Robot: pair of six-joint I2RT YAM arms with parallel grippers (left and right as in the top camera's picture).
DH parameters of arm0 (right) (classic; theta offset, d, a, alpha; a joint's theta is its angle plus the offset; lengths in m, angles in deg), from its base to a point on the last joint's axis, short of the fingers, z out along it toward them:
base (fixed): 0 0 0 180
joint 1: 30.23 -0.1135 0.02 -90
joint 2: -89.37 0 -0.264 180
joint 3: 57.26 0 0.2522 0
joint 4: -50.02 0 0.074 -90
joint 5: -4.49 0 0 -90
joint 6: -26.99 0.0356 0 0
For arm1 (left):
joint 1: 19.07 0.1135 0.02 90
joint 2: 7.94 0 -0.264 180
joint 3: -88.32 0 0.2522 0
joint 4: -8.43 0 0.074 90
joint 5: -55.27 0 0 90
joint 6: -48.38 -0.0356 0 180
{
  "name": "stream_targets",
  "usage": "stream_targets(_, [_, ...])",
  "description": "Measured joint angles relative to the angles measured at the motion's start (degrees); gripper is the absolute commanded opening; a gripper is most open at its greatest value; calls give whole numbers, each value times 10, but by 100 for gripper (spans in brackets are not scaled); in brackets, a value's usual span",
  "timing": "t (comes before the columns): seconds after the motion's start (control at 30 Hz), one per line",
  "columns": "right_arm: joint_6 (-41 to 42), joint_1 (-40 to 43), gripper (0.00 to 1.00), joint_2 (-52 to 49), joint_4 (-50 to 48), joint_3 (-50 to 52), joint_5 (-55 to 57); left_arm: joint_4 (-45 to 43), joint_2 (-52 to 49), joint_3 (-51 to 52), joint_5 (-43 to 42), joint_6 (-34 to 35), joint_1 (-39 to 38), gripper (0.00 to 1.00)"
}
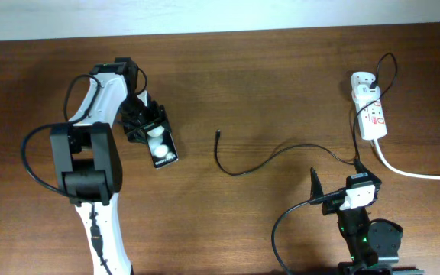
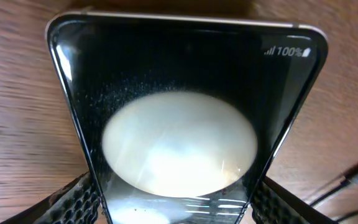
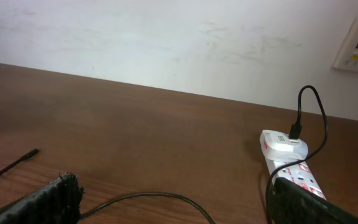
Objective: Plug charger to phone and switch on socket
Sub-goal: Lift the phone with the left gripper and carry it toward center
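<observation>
The phone (image 1: 161, 147) is a black slab with a bright reflection, lying on the table left of centre. It fills the left wrist view (image 2: 179, 112), with white "100%" lettering at its far end. My left gripper (image 1: 151, 126) is shut on its near end, fingers against both long edges (image 2: 176, 208). The charger cable (image 1: 239, 171) curves across the middle, its plug tip (image 1: 217, 134) lying free to the right of the phone. It runs to the white adapter (image 1: 360, 79) on the socket (image 1: 373, 114). My right gripper (image 1: 336, 182) is open and empty above the cable (image 3: 148, 196).
The socket's thick white cord (image 1: 415, 174) runs off the right edge. In the right wrist view, the plug tip (image 3: 33, 152) is at the left and the socket (image 3: 291, 167) at the right, before a white wall. The cable end shows in the left wrist view (image 2: 356, 175).
</observation>
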Motion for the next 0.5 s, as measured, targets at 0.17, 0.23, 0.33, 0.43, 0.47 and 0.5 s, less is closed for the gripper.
stream_targets(0.17, [0, 0, 99, 0, 0, 0, 0, 6, -2, 0, -19, 0, -12, 68])
stream_targets(0.23, [0, 0, 99, 0, 0, 0, 0, 10, -3, 0, -21, 0, -15, 68])
stream_targets(0.33, [0, 0, 99, 0, 0, 0, 0, 13, -4, 0, -32, 0, -17, 68])
stream_targets(0.43, [0, 0, 99, 0, 0, 0, 0, 14, -5, 0, -47, 0, -16, 68])
stream_targets(0.47, [0, 0, 99, 0, 0, 0, 0, 14, -6, 0, -51, 0, -17, 68])
stream_targets(0.5, [0, 0, 99, 0, 0, 0, 0, 15, -6, 0, -55, 0, -17, 68])
